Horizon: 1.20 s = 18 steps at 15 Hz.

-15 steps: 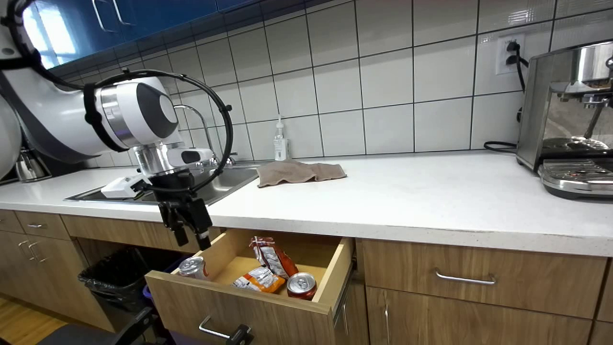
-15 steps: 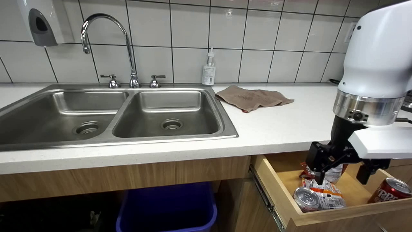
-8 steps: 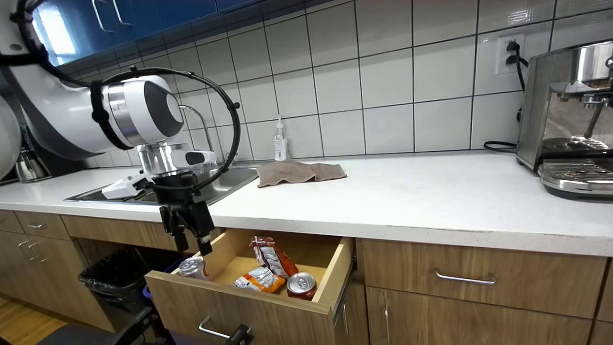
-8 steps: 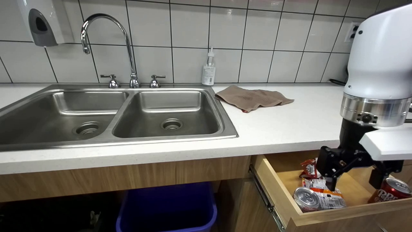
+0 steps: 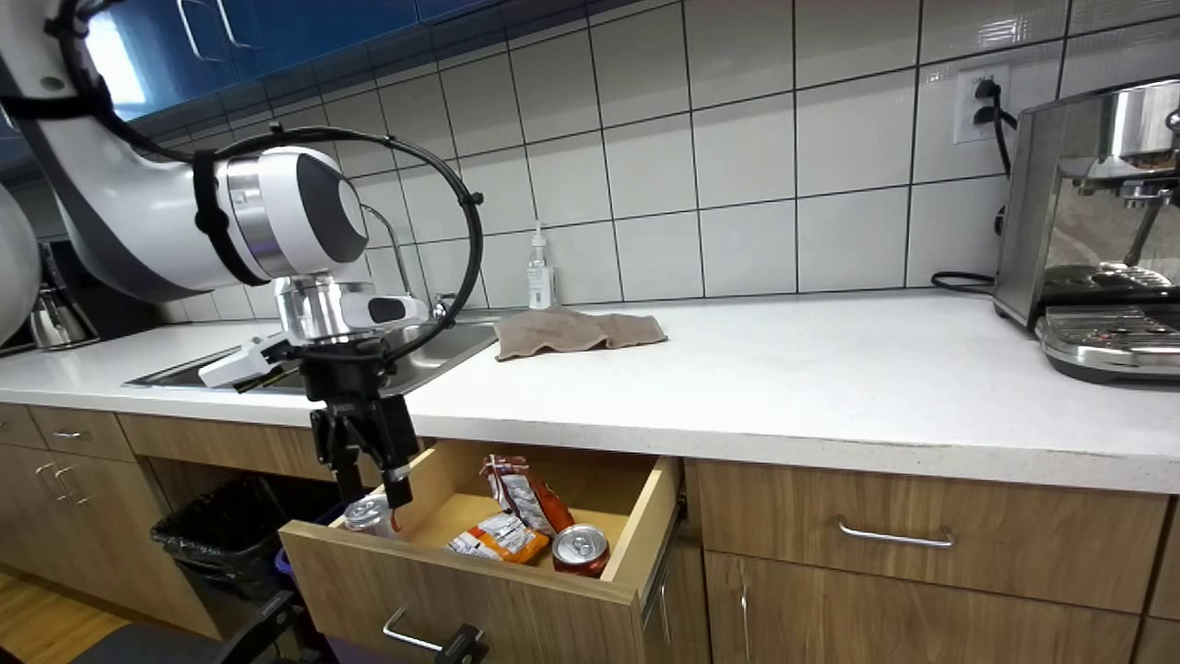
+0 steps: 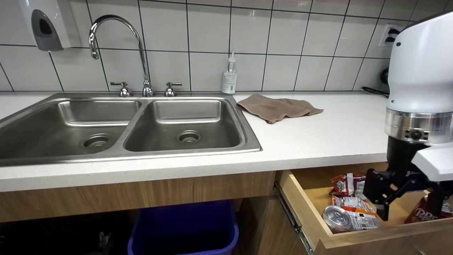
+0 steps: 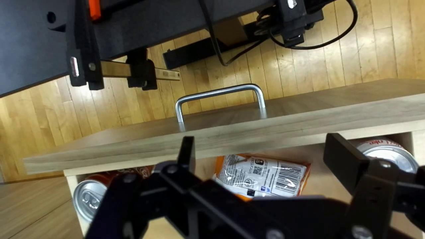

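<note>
My gripper is open and empty above the pulled-out wooden drawer; it also shows in both exterior views. In the wrist view an orange-and-white snack bag lies in the drawer below the gap between the fingers. A silver can stands in a front corner, beyond one finger. It also shows in an exterior view. A dark red Dr Pepper can is at the opposite front corner, partly covered by a finger there. A red bag leans behind the orange one; the gripper hides it in the wrist view.
The white counter edge overhangs the drawer's back. A double sink, a brown cloth and a soap bottle are on the counter. A blue bin stands below. A coffee machine stands farther along.
My gripper has moved along the drawer toward the Dr Pepper can's side, staying open. The cans, bags and drawer have not moved.
</note>
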### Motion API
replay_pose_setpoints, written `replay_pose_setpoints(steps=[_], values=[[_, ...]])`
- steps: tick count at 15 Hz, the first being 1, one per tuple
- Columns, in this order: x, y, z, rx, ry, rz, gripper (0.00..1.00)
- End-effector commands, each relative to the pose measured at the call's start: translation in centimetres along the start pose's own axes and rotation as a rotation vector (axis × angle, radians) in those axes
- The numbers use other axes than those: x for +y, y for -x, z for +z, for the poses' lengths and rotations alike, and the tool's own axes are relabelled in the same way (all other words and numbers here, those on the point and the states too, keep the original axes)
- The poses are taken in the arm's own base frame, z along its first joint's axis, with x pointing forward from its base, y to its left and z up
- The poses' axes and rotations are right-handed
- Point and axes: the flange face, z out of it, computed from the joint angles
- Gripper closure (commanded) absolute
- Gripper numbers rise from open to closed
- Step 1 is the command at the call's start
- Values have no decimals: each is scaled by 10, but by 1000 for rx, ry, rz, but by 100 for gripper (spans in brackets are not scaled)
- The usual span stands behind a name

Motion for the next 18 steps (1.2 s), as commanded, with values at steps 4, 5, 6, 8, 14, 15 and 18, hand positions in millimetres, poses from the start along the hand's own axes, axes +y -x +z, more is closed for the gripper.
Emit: replay_pose_setpoints(steps=[4, 5, 6, 8, 14, 15, 18], values=[[8, 10, 8, -82, 7, -46, 0], [9, 11, 10, -90, 11, -51, 0], [10, 12, 11, -99, 13, -57, 0], [11, 15, 14, -115, 19, -69, 0], [16, 18, 26, -131, 37, -72, 0], [16, 18, 29, -133, 43, -72, 0], [18, 21, 40, -141, 64, -73, 0]])
